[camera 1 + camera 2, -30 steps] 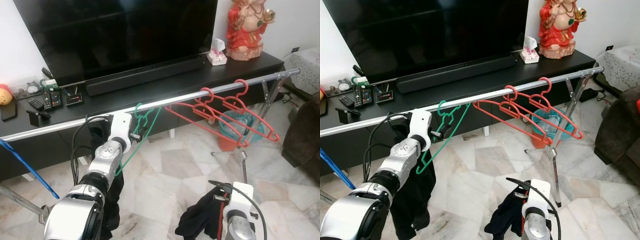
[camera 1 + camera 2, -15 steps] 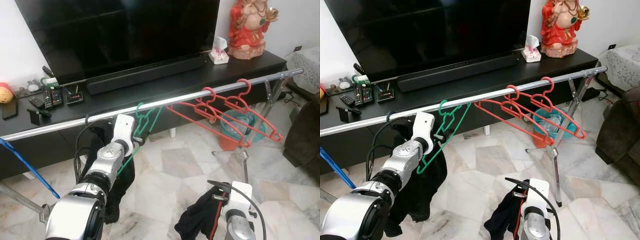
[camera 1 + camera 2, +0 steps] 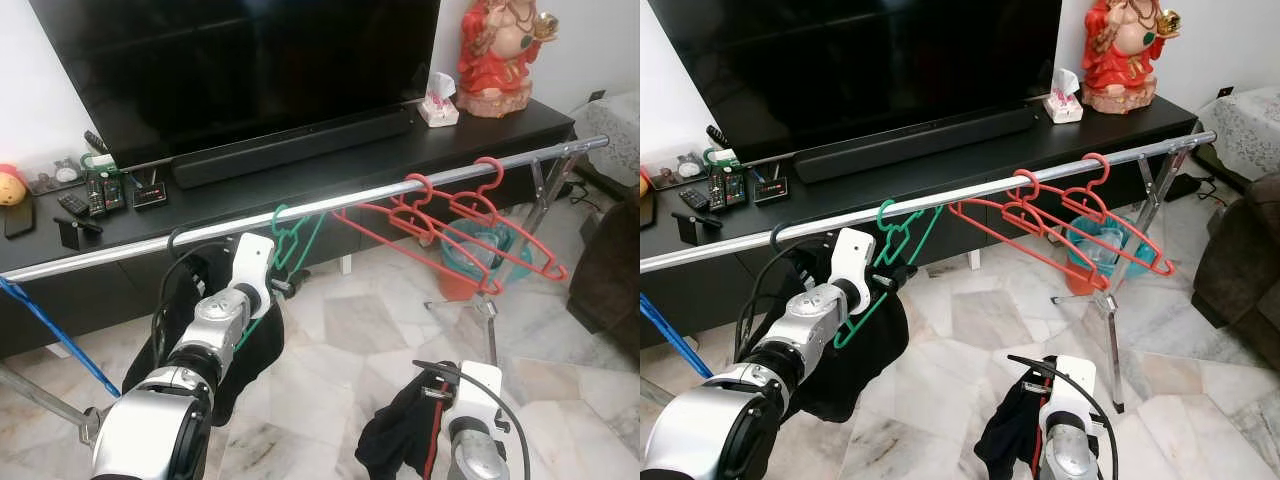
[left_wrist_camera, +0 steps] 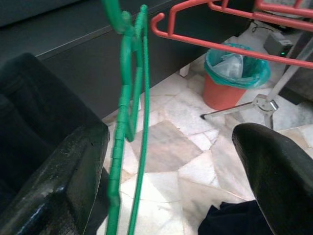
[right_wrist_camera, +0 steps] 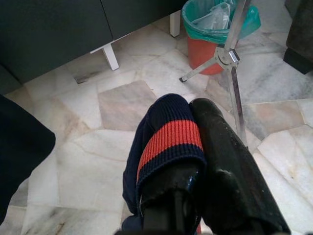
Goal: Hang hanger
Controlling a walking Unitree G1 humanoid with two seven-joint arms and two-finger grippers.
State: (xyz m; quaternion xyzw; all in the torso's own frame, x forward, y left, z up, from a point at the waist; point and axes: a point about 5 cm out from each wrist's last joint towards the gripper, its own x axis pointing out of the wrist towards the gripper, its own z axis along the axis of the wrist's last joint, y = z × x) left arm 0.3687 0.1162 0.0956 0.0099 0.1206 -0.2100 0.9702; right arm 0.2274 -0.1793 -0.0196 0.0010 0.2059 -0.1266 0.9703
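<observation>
Backing off: left pincer [image 4: 168,161] now hangs with fingers spread wide, the green hanger's wires between them, a little nearer and lower than a second ago. Green hanger [image 3: 290,250] has stayed hooked on the rail [image 3: 330,205], so the release looks done; judged hung, apart from the arm clearing away. In the left wrist view the hanger's wires pass just beside one finger [image 4: 58,181], touching or not I cannot tell. Snag risk if the arm swings sideways.

Dark garment [image 3: 200,335] draped below the left arm has spread wider across the last second; whether it rides on the hanger is unclear.

Around, big to small:
- TV [image 3: 230,60] far, on a long black counter [image 3: 480,135] behind the rail.
- Rail runs left to right, its stand [image 3: 490,310] at right.
- Red hangers [image 3: 450,225] on the rail, right of the green one, well apart.
- Bin [image 3: 455,265] on the floor behind them.
- Red statue [image 3: 495,50] far right on the counter.
- Remotes [image 3: 95,195] far left.

Right pincer [image 5: 195,161] low and near, clamped on a navy cloth [image 5: 166,142] with a red stripe.
</observation>
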